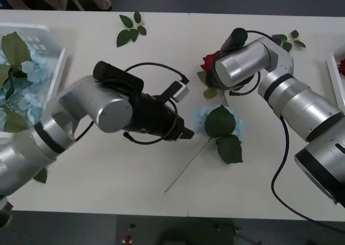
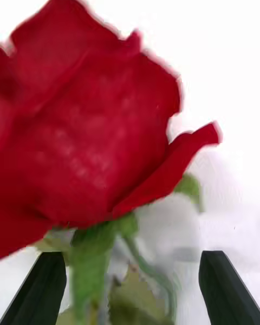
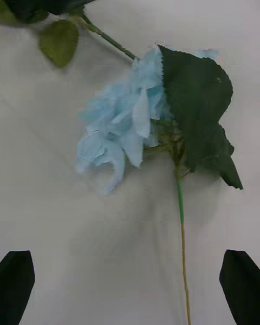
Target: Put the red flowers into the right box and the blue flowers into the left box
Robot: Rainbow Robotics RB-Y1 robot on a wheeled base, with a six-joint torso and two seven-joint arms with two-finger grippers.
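**Rose and hydrangea both waiting on the table**

The rose (image 1: 209,61) lies mid-table, right of centre, its bloom just under the right gripper (image 2: 130,290), whose black fingers (image 2: 40,287) stand apart on either side of the stem below the bloom, clamped on nothing. Just beside it, nearer the robot, lies a hydrangea (image 1: 207,118) with its pale-blue head half covered by two dark leaves and its thin stem (image 1: 186,172) running toward the table's near edge. The left gripper (image 3: 130,287) hovers close to it, fingers spread wide and empty.

Both flowers look very light and soft; the petals would likely crush or slip, so the stem just under each head seems the best place to pinch. The thin stems may bend and let the heads droop.

Count: one rose on the table and a red bloom (image 1: 342,67) at the right box (image 1: 335,83); one hydrangea on the table and at least two blue heads, hard to separate, in the left box (image 1: 56,72). Loose leaf sprigs: one (image 1: 129,29) at the far edge, another (image 1: 288,39) behind the right arm
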